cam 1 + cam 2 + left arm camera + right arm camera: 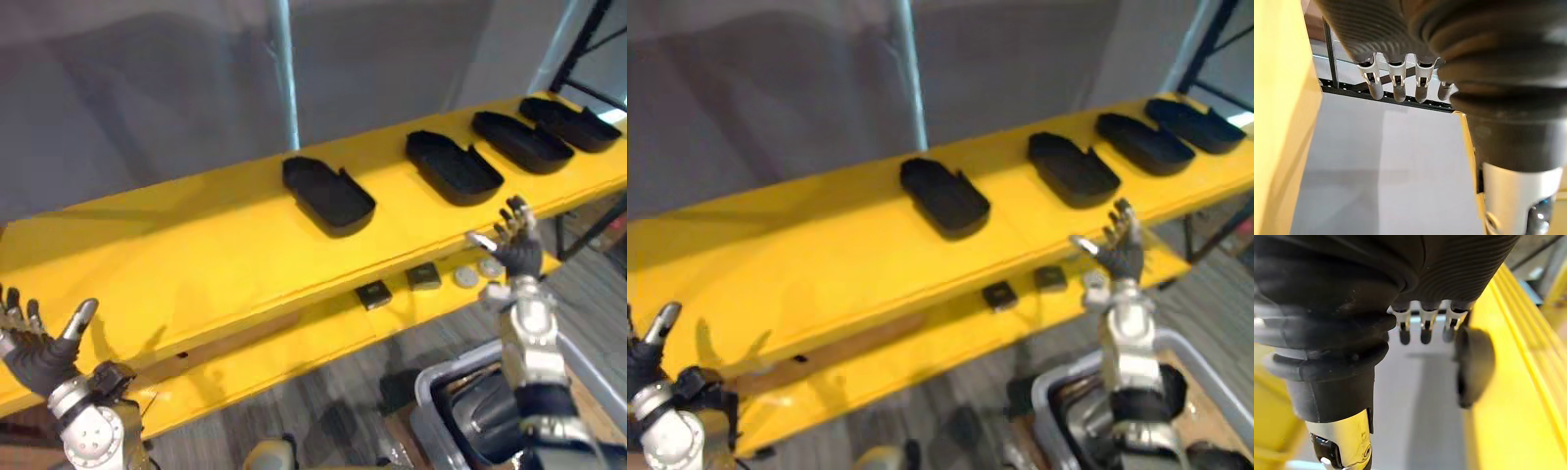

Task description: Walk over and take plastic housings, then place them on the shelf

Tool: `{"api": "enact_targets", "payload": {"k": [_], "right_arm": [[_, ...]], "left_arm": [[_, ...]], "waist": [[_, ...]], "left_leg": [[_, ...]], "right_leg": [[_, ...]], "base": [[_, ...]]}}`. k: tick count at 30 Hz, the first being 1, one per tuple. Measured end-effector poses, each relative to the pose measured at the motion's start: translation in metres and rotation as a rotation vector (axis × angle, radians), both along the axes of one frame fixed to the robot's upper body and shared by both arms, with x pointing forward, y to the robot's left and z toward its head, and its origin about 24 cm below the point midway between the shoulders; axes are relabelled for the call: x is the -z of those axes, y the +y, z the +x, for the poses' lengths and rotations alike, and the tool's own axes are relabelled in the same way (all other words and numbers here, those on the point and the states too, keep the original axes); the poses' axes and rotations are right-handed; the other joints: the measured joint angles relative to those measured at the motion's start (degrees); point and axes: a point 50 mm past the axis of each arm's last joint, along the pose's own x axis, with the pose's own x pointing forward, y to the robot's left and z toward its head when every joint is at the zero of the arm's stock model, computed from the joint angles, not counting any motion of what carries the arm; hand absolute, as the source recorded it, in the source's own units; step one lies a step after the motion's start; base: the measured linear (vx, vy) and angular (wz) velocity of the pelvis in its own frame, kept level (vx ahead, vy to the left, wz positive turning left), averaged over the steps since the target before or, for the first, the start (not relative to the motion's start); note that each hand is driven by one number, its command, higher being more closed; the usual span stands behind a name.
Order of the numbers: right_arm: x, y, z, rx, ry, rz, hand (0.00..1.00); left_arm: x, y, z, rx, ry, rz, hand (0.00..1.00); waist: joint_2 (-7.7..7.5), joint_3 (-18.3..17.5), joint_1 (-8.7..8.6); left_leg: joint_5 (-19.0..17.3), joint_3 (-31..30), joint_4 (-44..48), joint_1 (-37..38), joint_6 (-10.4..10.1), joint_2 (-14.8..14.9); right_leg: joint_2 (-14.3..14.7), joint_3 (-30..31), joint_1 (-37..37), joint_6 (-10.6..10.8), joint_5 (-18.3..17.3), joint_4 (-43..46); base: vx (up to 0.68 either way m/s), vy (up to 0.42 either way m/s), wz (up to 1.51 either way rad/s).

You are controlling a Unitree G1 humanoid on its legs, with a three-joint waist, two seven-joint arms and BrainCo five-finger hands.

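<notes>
In the left eye view four black plastic housings lie in a row on the top board of the yellow shelf (196,259): the nearest housing (328,194), a second housing (453,166), a third housing (521,140) and the far housing (568,122), each apart from the next. So, by my reading, a good part of the placing is done. A grey bin (427,384) on the floor at lower right holds dark shapes that may be more housings, though I cannot tell; if so, more fetching is left. The right hand (517,250) is raised in front of the shelf's edge, fingers spread and empty, touching nothing. The left hand (39,354) is held up at the lower left, likewise spread and empty. A lower board (294,343) carries a few small dark and silver parts. The right eye view gives the same layout, with both hands short of the housings. In the left wrist view the fingers (1396,85) hang straight in a row with nothing between them. In the right wrist view the fingers are also straight, and a dark rounded shape (1474,364), probably a housing, sits on the yellow board beyond them.
</notes>
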Motion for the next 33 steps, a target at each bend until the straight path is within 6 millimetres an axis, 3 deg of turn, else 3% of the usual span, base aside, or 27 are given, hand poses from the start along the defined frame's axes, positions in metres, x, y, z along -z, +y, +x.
{"api": "enact_targets", "payload": {"k": [5, 10, 18, 24, 33], "right_arm": [[-0.011, 0.001, 0.031, -0.088, 0.11, 0.031, 0.0], [-0.025, -0.001, 0.047, -0.173, 0.141, 0.03, 0.0], [-0.031, 0.007, 0.055, -0.376, 0.163, 0.082, 0.0], [-0.026, 0.014, 0.053, -0.534, 0.174, 0.158, 0.0], [-0.02, 0.013, 0.05, -0.548, 0.197, 0.17, 0.0]], "left_arm": [[0.025, -0.01, 0.009, 0.102, 0.133, -0.049, 0.0], [0.043, -0.015, 0.01, 0.171, 0.213, -0.068, 0.0], [0.041, -0.013, 0.01, 0.191, 0.178, -0.062, 0.0], [0.041, -0.014, 0.01, 0.245, 0.184, -0.047, 0.0], [0.036, -0.011, 0.014, 0.284, 0.186, -0.001, 0.0]], "waist": [[-0.37, 0.2, 2.39], [-0.91, 0.8, 4.01], [-0.31, 3.6, 5.96], [-0.36, 3.6, 5.97], [-1.31, 4.3, 6.12]], "left_leg": [[2.1, -2.3, -2.5, 0.0, -0.2, -0.4], [3.2, -4.8, -3.4, -0.3, 0.0, -1.1], [4.4, -7.6, -3.9, -0.4, -0.1, -1.7], [5.2, -7.9, -5.3, 0.0, -0.3, -1.4], [5.2, -7.7, -5.4, 0.5, -0.3, -1.1]], "right_leg": [[0.2, -1.9, 0.4, -0.1, 0.7, -0.8], [-0.2, -4.8, 1.0, -0.3, 0.2, -0.3], [-1.9, -7.2, -0.3, 0.0, -3.7, 6.0], [-1.8, -7.6, -0.7, -0.1, -3.9, 6.5], [-1.6, -7.2, -0.5, -0.4, -4.1, 6.6]], "base": [[0.01, -0.02, 0.24], [0.0, 0.004, 0.25], [-0.03, 0.011, 0.21], [0.01, -0.018, 0.03], [0.0, -0.001, -0.01]]}}
